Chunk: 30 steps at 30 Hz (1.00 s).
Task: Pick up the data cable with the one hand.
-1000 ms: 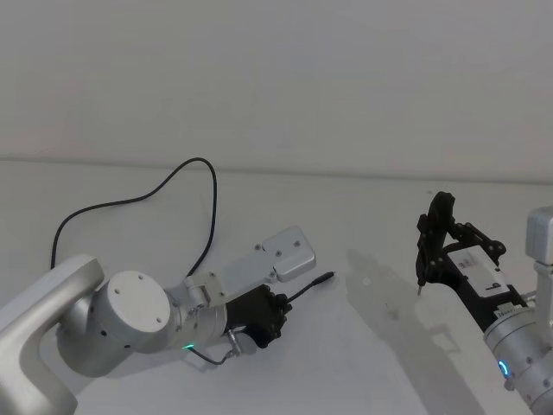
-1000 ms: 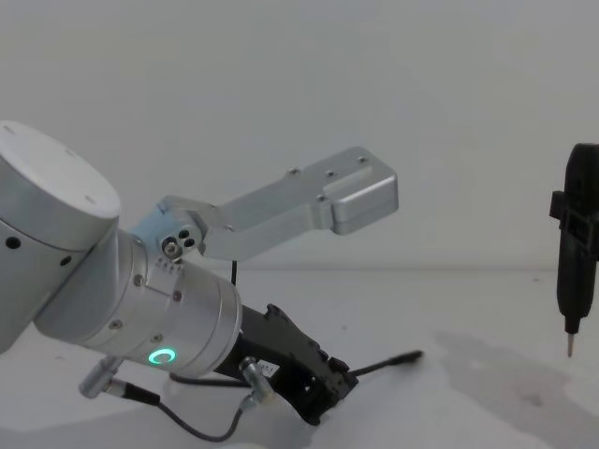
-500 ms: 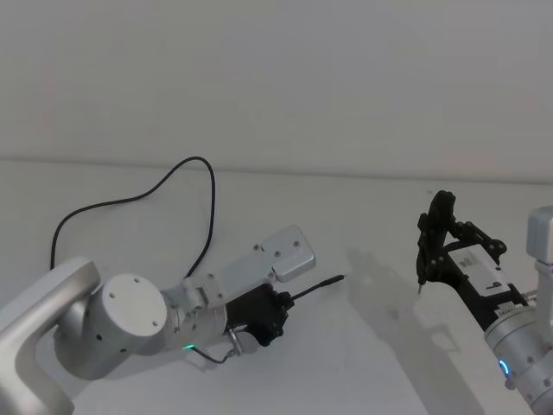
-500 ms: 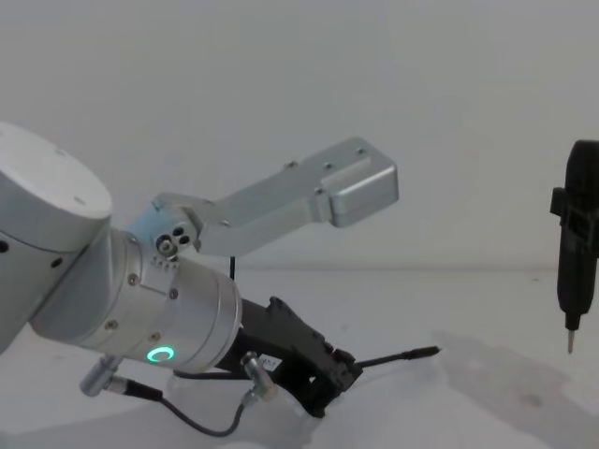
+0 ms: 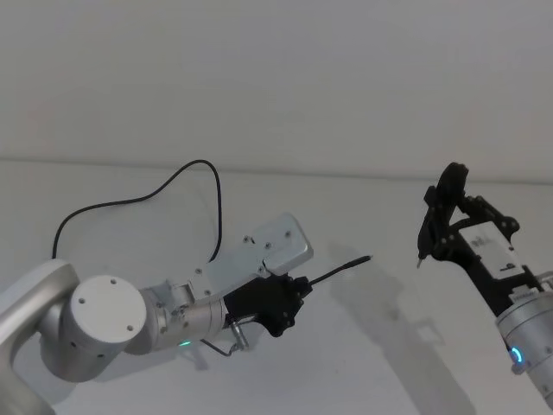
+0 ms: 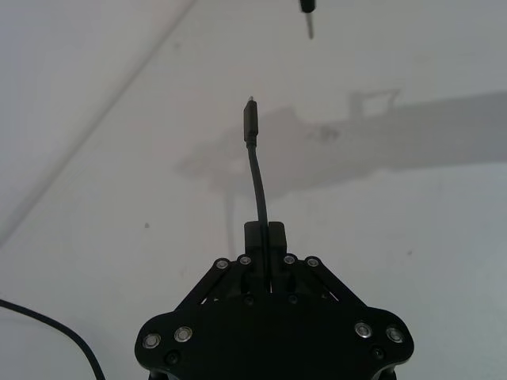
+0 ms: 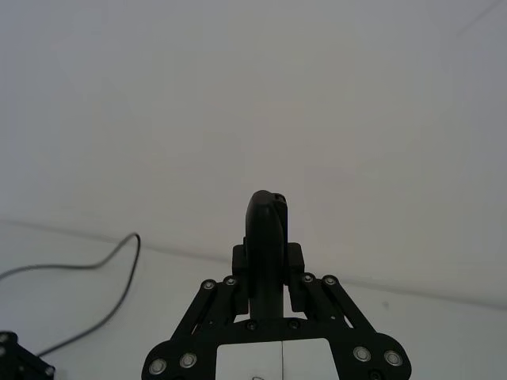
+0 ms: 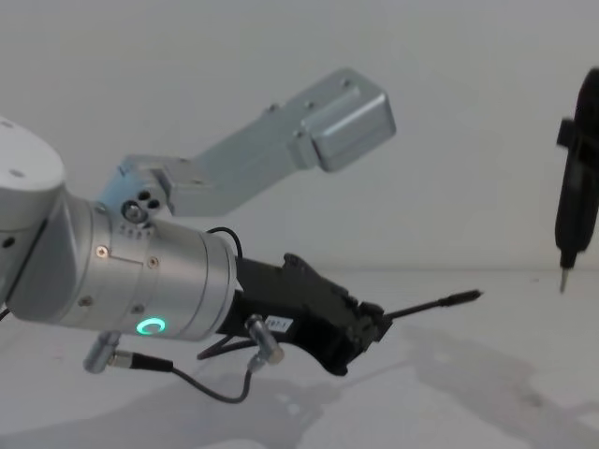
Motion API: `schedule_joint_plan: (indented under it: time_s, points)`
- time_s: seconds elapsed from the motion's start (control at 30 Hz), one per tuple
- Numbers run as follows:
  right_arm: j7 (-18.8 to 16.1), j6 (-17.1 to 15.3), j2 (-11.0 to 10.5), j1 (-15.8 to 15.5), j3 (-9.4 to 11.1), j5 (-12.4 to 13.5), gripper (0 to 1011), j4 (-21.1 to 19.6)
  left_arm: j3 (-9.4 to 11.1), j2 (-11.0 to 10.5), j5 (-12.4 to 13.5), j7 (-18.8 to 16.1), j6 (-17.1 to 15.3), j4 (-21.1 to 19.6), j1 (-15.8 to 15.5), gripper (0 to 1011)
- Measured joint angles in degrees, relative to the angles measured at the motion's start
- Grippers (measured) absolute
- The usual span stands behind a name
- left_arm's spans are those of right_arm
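My left gripper (image 5: pixel 296 285) is shut on the data cable (image 5: pixel 339 269) a short way behind its tip, and the tip sticks out toward the right, lifted above the white table (image 5: pixel 380 354). The rest of the thin black cable loops back across the table behind my left arm (image 5: pixel 138 197). The left wrist view shows the cable (image 6: pixel 255 170) running straight out from between the closed fingers (image 6: pixel 274 235). In the chest view the left gripper (image 8: pixel 372 324) holds the cable (image 8: pixel 440 303) clear of the surface. My right gripper (image 5: pixel 439 232) hovers at the right, shut on a dark pen-shaped tool (image 7: pixel 268 226).
The pen-shaped tool's thin metal tip (image 8: pixel 563 281) points down, right of the cable's end and apart from it. The bare white table runs back to a plain white wall (image 5: pixel 276 78). The cable's loop (image 7: pixel 87 265) lies at the back left.
My left gripper has risen and shifted right with the cable in it, lifting the tip off the table. The right gripper with its tool has moved up slightly.
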<state>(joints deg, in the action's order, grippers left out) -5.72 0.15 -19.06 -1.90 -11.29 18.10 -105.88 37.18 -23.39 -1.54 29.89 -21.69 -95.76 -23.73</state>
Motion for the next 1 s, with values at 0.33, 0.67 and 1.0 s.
schedule_joint_plan:
  time_s: [0.33, 0.67, 1.0]
  points:
    - [-1.54, 0.65, 0.55, -0.73, 1.35, 2.31, 268, -3.92, -1.31, -0.86, -1.69, 0.71, 3.16, -1.75, 0.83, 48]
    - [-2.53, 0.73, 1.92, -1.3, 2.09, 4.83, 268, -5.07, -1.88, -1.26, -2.47, 0.99, 4.58, -2.56, 1.2, 48]
    - [-3.95, 1.18, 3.65, -0.16, 2.1, 6.86, 268, -2.89, -2.12, -1.43, -2.8, 1.12, 5.15, -2.91, 1.36, 48]
